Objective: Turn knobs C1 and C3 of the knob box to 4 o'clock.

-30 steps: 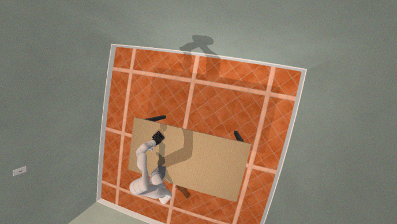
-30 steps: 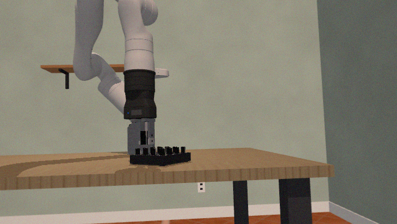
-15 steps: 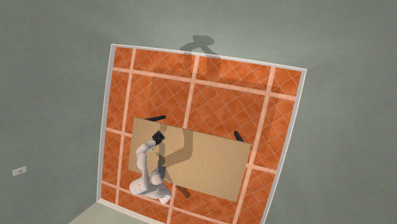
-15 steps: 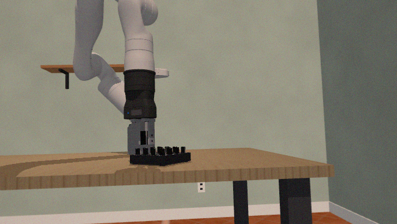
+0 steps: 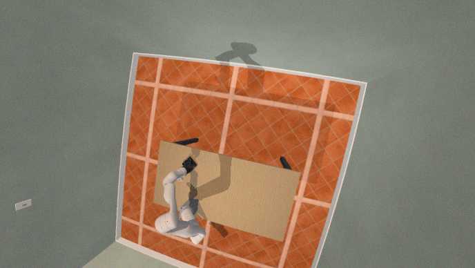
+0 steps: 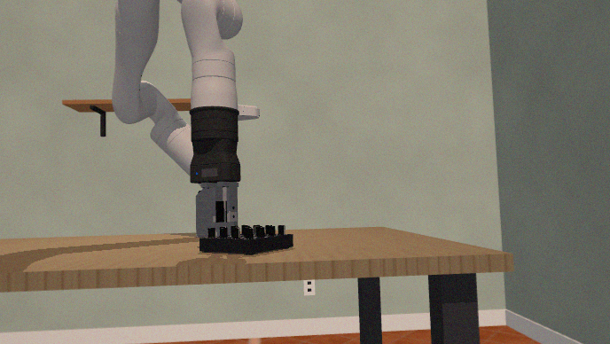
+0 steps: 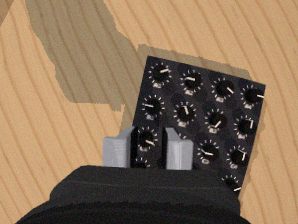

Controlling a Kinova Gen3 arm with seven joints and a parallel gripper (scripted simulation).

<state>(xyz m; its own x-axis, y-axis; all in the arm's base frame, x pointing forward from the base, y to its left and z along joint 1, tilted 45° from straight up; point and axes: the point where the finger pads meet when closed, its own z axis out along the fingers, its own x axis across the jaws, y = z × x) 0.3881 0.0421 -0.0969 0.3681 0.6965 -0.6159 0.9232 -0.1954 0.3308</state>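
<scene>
Table [image 5: 255, 200] [image 6: 332, 246] [image 7: 45, 165] below the jaws; arm [image 5: 170, 197] [image 6: 214, 84] above; gripper [image 6: 217, 232] [image 7: 149, 141] part-open, gap visible either side of C1 [image 7: 147, 139]; knob box [image 5: 192, 165] [image 6: 226, 246] [image 7: 170, 95] under the jaws, upright on the table; C1's line near 4 o'clock; C3 [image 7: 208, 152], right of the jaws in wrist view, near 9.

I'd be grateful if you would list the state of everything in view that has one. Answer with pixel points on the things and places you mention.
Knob box [image 5: 190, 163] [image 6: 226, 246] [image 7: 171, 97]: upright on the table [image 5: 255, 197] [image 6: 399, 244] [image 7: 30, 150].
Knob C1 [image 7: 146, 137]: line toward the right and front, exact hour unclear.
Knob C3 [image 7: 209, 148]: line roughly leftward, not at 4 o'clock.
Gripper [image 6: 217, 234] [image 7: 149, 141]: fingers parted, seemingly holding nothing.
Arm [image 5: 170, 197] [image 6: 214, 89]: bent.
Wall outlet [image 6: 309, 286]: nothing plugged in.
</scene>
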